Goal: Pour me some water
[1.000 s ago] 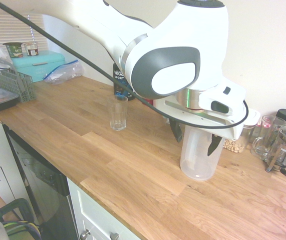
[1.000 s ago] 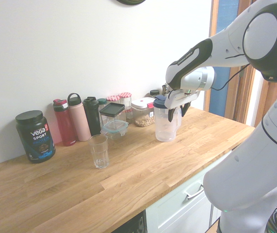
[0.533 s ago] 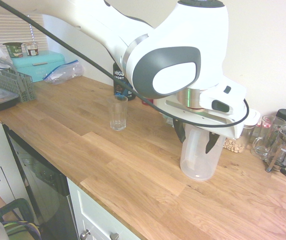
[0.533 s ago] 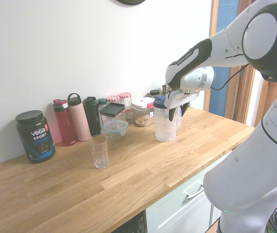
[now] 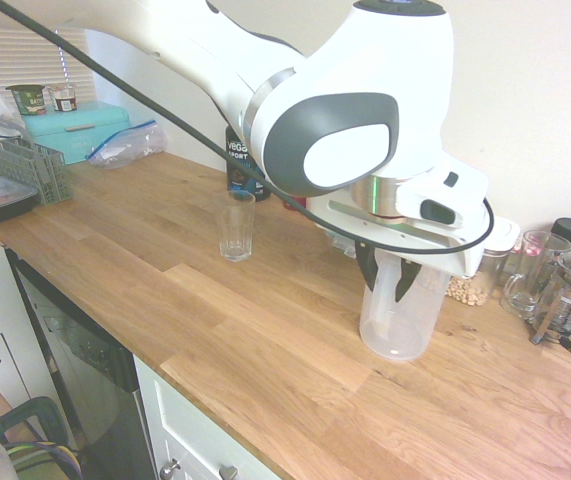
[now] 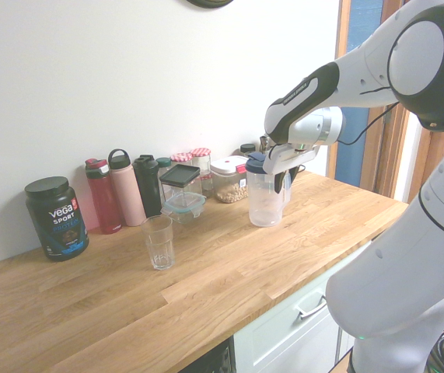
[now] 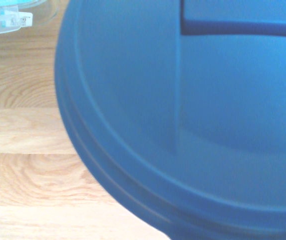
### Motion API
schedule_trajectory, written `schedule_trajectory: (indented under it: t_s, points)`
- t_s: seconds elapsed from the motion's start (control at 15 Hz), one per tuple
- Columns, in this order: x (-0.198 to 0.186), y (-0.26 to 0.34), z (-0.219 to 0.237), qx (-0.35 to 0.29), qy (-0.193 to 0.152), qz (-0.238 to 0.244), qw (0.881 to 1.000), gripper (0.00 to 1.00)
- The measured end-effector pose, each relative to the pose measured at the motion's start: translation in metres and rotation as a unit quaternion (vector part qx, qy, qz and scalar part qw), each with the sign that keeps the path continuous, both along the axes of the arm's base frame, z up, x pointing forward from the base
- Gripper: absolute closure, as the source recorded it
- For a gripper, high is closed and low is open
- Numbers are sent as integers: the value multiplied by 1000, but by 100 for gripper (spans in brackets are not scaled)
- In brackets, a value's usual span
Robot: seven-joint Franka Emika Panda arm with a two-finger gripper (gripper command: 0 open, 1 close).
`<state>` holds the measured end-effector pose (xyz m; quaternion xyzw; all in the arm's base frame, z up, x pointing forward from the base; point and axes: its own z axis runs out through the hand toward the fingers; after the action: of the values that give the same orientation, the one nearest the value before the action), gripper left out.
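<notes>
A translucent water jug [image 5: 397, 322] with a blue lid stands upright on the wooden counter; it also shows in the second exterior view [image 6: 264, 206]. My gripper [image 5: 385, 276] is over the jug's top on its handle side, fingers pointing down astride the handle with a narrow gap, open. I cannot see any contact with the handle. From the other side, the gripper [image 6: 281, 179] hangs beside the lid. The blue lid [image 7: 183, 125] fills the wrist view. An empty drinking glass [image 5: 234, 225] stands apart, further along the counter [image 6: 159, 242].
Water bottles [image 6: 120, 190], a Vega tub [image 6: 56, 217], stacked food containers [image 6: 181, 190] and a nut jar [image 6: 228, 180] line the wall. A French press [image 5: 568, 300] and glass mug [image 5: 530, 272] stand beyond the jug. A dish rack [image 5: 30, 165] sits far down the counter.
The fingers have drawn much closer together around the jug's handle. The arm, jug and glass have stayed where they were.
</notes>
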<state>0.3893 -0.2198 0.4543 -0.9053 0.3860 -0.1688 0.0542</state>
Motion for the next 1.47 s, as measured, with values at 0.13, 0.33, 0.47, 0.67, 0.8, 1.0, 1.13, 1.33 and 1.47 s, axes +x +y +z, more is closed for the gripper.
schedule_trajectory:
  t_s: [0.13, 0.33, 0.47, 0.67, 0.8, 1.0, 1.13, 1.33, 1.47]
  points:
    - [0, 1, 0, 0, 0, 1, 1000, 100]
    - [0, 0, 1, -1, 0, 0, 1000, 100]
    - [-1, -1, 4, -2, -2, -1, 1000, 100]
    - [-11, 2, 36, 6, 0, 11, 1000, 100]
    - [-22, 15, 81, 11, 2, 54, 998, 100]
    - [-36, 65, 137, 11, 16, 148, 989, 100]
    - [-35, 110, 157, 3, 34, 209, 977, 100]
    - [-37, 179, 170, -26, 68, 292, 953, 100]
    - [-40, 209, 173, -50, 91, 341, 934, 100]
